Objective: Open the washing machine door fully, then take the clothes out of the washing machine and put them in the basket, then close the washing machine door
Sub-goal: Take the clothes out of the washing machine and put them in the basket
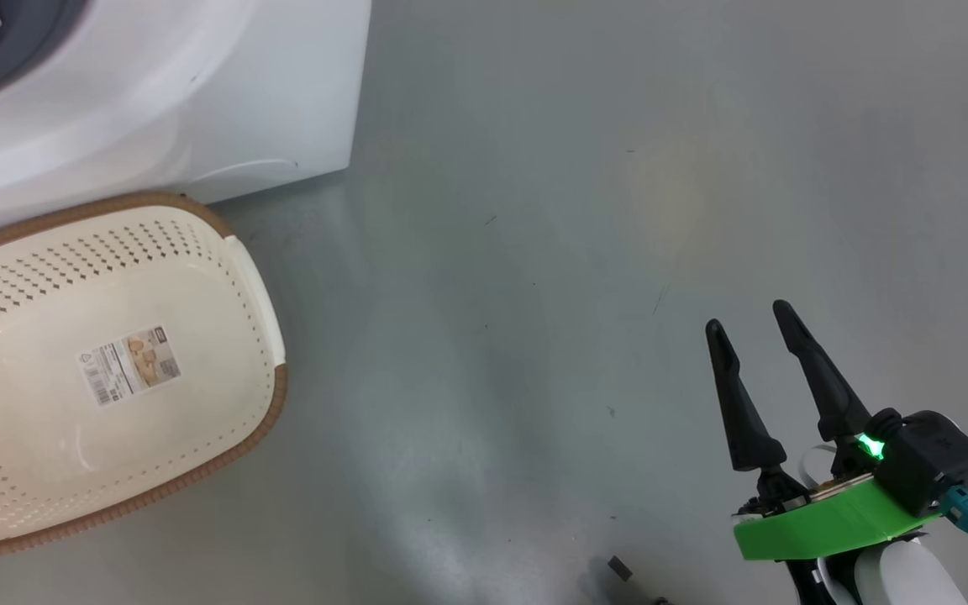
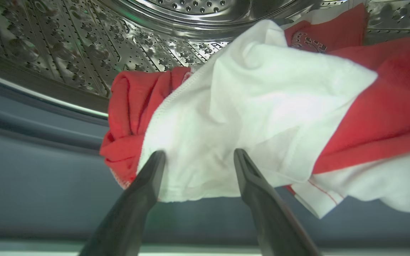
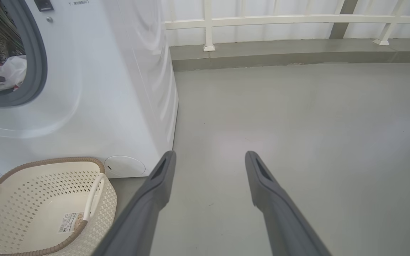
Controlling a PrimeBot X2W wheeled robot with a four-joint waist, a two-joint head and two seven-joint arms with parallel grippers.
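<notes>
Left tool [image 2: 198, 158] was right at the mouth of the washing machine [image 1: 265, 84], and its two dark fingers [image 2: 148, 185] stood wide apart. Their tips sat against the white panel of the clothes [image 2: 262, 106] with a fold of cloth between them, and I had not clamped down on anything. The clothes were bunched at the front of the perforated steel drum [image 2: 66, 42]. Red fabric lay to either side of the white, some white print showed on the red part at the back, and the lower edge spilled over the grey rubber ring [image 2: 30, 170]. From my right wrist I could see the same bundle [image 3: 9, 71] sitting inside the ring [image 3: 39, 53] on the machine's white front [image 3: 119, 89].

Over on the other side, my right tool [image 1: 749, 319] hung above the bare grey floor [image 1: 534, 252], well apart from the washer. Its fingers were spread and there was nothing between them [image 3: 210, 156].

The basket [image 1: 274, 412] stood on the floor just beside the foot of the machine. Its cream perforated walls were ringed by the brown woven-look rim, and a sticker [image 1: 128, 365] showed on its base. In the right wrist view it sat low and left [image 3: 30, 185], with a white railing [image 3: 297, 19] running along the far edge of the floor.
</notes>
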